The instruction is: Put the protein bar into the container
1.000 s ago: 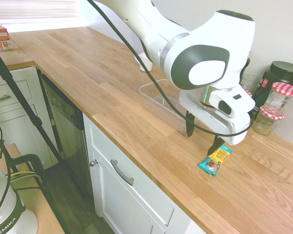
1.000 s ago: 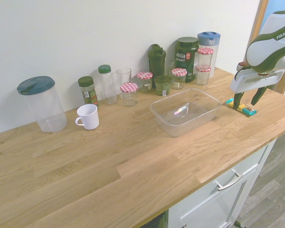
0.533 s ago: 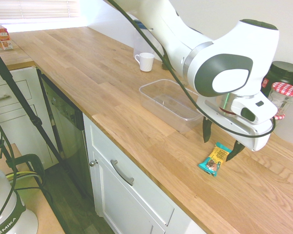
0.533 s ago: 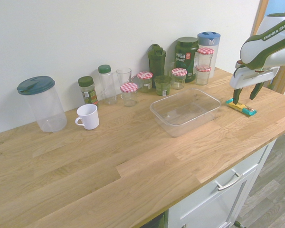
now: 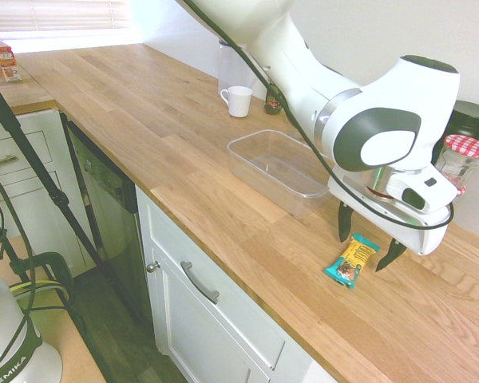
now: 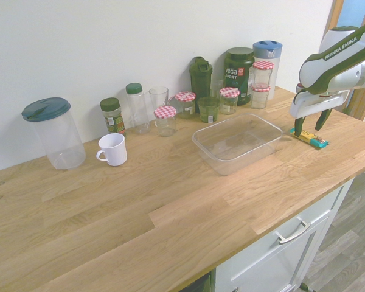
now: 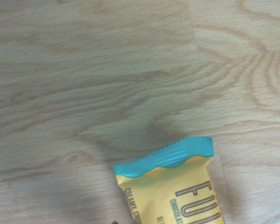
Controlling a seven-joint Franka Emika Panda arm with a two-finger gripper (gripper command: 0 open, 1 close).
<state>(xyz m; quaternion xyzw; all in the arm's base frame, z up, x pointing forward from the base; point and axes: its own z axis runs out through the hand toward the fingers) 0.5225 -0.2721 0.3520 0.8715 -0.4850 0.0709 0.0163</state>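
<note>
The protein bar (image 5: 351, 262) lies flat on the wooden desk (image 5: 144, 120), near the front edge, untouched. In the first exterior view the pincer (image 5: 367, 243) hangs just above it with its two dark fingers spread, one to each side of the bar's far end at about 10 and 2 o'clock of the wrapper; neither finger touches it. The second exterior view shows the same: pincer (image 6: 308, 123) spread over the protein bar (image 6: 310, 139), which sits at 3 o'clock of the container (image 6: 237, 143), a little apart from its rim. The container stands empty and upright, clear-walled. In the wrist view the protein bar (image 7: 172, 186) shows its teal crimped end and yellow body with dark lettering, lying on pale wood grain.

Along the wall at 12 o'clock of the container stand jars with red-checked lids (image 6: 229, 99), a dark green tub (image 6: 239, 67) and a green shaker (image 6: 201, 76). At 9 o'clock sits a white mug (image 6: 112, 149), and beyond it a clear pitcher with a teal lid (image 6: 53, 131).
</note>
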